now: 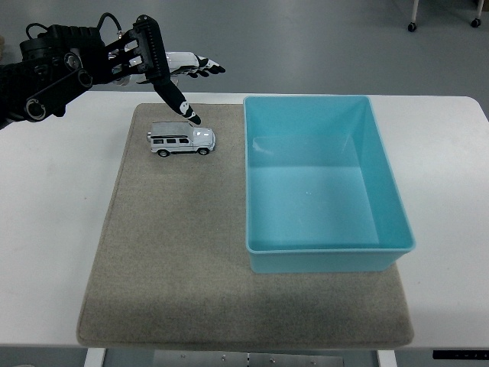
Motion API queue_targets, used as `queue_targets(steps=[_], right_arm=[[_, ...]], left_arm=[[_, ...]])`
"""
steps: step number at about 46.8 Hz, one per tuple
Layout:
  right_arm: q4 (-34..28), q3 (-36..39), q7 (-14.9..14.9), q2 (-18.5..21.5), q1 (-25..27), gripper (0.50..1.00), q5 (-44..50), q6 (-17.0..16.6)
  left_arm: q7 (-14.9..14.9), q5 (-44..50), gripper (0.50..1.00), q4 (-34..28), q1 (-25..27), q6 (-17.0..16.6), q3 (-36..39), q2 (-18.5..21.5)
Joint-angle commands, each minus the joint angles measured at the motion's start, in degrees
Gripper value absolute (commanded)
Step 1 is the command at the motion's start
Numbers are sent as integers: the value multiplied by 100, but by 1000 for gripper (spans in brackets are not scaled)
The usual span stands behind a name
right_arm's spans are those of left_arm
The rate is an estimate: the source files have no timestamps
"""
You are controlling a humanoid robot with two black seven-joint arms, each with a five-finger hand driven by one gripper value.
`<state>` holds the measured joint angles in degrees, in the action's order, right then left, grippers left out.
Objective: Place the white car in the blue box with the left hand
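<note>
One small silver-white toy car [182, 139] sits on one grey felt mat [176, 252], left of one glossy rectangular blue box [321, 258]. Left robot hand [174, 80] hovers above, fingers spread, empty.

Table [61, 229]: I see a white top, its near edge along the bottom.
Mat [176, 260]: grey-brown, flat on the table's middle.
Floor [321, 38]: grey, beyond the far edge.
Castors [411, 26]: small, far right corner.
</note>
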<state>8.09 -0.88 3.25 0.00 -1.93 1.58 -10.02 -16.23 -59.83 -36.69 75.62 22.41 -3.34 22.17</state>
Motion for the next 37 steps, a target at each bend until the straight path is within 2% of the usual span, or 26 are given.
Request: queue_targets(steps=[1,11,37], right_arm=[[0,0,0,0,-1,936,0,0],[0,0,0,0,-1,936,0,0],[0,0,0,0,-1,936,0,0]], left_arm=[[-3,-309,1000,-49,-65,26,70,-2],[-3,-608,1000,-49,-91,-26,246,-20],[58,-608,1000,188,-293,-114,378,-46]])
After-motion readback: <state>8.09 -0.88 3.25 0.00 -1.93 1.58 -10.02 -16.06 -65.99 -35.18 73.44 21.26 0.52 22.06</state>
